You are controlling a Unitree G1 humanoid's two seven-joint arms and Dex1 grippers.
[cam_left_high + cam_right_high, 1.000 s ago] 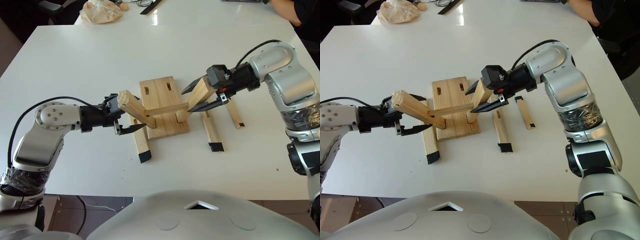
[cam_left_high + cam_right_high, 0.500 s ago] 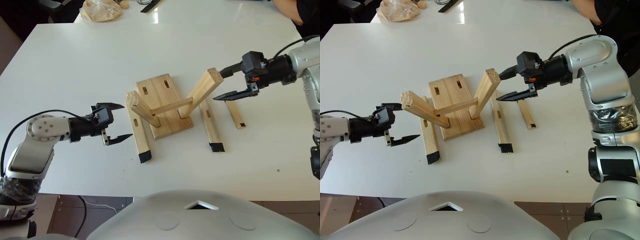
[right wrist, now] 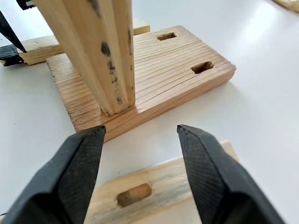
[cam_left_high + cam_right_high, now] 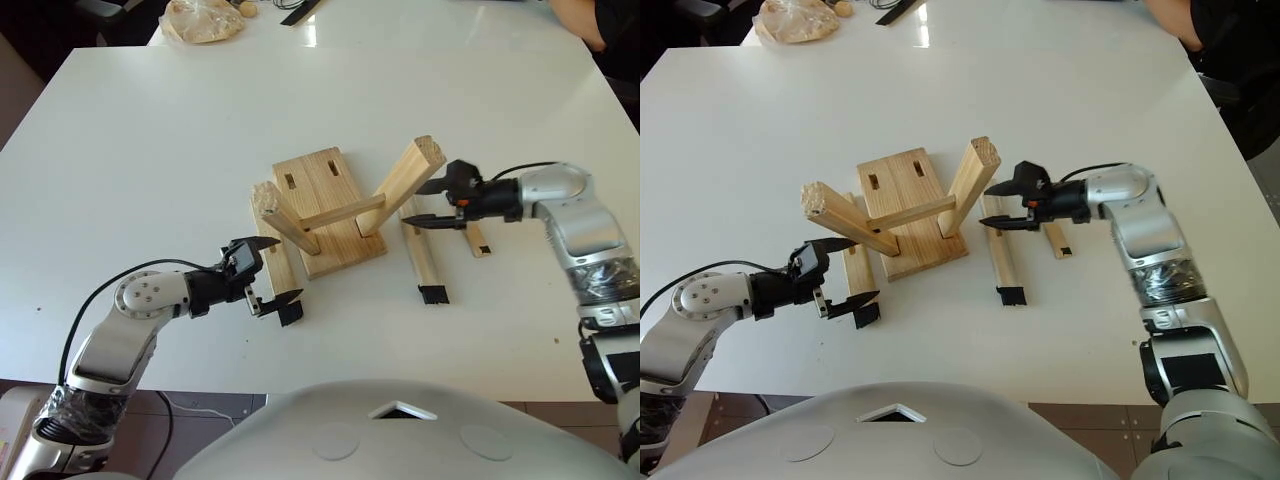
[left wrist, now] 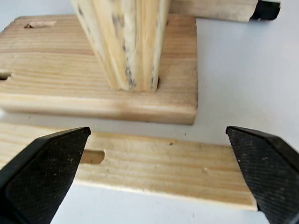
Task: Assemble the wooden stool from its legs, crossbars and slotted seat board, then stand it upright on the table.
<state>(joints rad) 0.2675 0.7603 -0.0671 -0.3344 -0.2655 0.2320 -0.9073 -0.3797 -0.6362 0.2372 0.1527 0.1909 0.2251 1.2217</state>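
The left hand (image 4: 272,272) and right hand (image 4: 424,205) left the standing legs (image 4: 405,182) and now hang open over loose legs (image 4: 422,262), probably next to fit.

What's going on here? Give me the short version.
A humanoid robot is building a wooden stool on a white table. Two fitted legs, joined by a crossbar, already stand in the slotted seat board; two slots are free. The left pincer hangs open over a loose leg lying beside the board, and the right pincer hangs open over a second loose leg on the other side. Neither holds anything.
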